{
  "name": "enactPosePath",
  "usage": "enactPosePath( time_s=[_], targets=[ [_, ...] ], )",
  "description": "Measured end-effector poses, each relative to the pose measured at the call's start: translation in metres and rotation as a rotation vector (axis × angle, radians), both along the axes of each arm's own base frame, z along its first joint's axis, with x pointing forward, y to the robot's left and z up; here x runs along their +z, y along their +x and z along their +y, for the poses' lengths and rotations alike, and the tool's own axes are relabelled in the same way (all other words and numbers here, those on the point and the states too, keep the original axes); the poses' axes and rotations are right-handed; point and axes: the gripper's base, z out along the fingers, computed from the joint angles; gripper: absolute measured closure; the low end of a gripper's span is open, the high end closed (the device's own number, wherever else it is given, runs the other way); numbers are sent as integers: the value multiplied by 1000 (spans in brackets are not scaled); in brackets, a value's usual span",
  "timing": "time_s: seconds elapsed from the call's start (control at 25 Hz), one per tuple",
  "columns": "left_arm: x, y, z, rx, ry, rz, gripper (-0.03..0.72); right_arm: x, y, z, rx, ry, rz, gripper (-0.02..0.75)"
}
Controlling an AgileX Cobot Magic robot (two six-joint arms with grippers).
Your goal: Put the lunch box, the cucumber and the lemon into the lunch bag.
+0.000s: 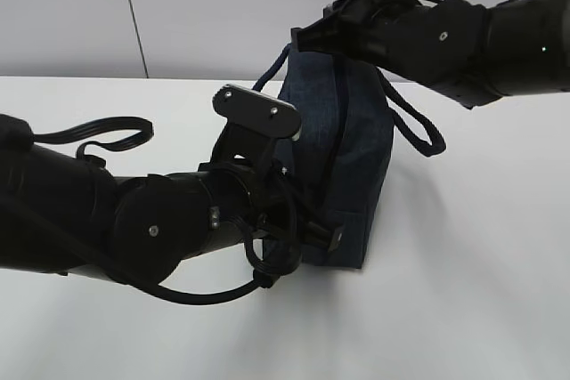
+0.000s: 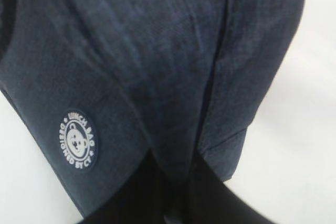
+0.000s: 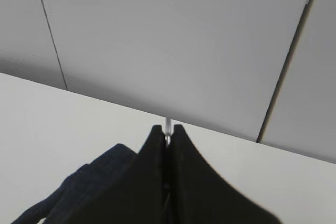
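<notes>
Seemingly, both arms work the lunch bag (image 1: 343,162) zipper.
Right gripper (image 3: 167,136) pinches the silver ring pull (image 3: 167,127); left gripper's (image 1: 322,233) jaws, hidden, brace the bag's end.

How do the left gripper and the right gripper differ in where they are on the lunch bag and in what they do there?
The left gripper is low, against the bottom front corner of the lunch bag; the right gripper is high, at the top rear end. The right gripper's fingers are pressed together on a thin silver piece, probably the zipper pull; whether the left gripper grips fabric cannot be told. Both are black, and both are at the same bag.
</notes>
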Motion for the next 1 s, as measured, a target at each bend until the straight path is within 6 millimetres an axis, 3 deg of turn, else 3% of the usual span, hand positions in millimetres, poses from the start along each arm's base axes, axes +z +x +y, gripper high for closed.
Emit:
enactPosePath(
  time_s=[0.28,0.76,1.0],
  targets=[
    [0,0,0,0,0,0,684,-3,25,-1,1,11,23,738],
    [0,0,0,-1,1,2,684,-7,48,-15,15,7,95,738],
    [-2,-2,-1,-8,8,20,682,0,51,-10,59,6,122,738]
  ],
)
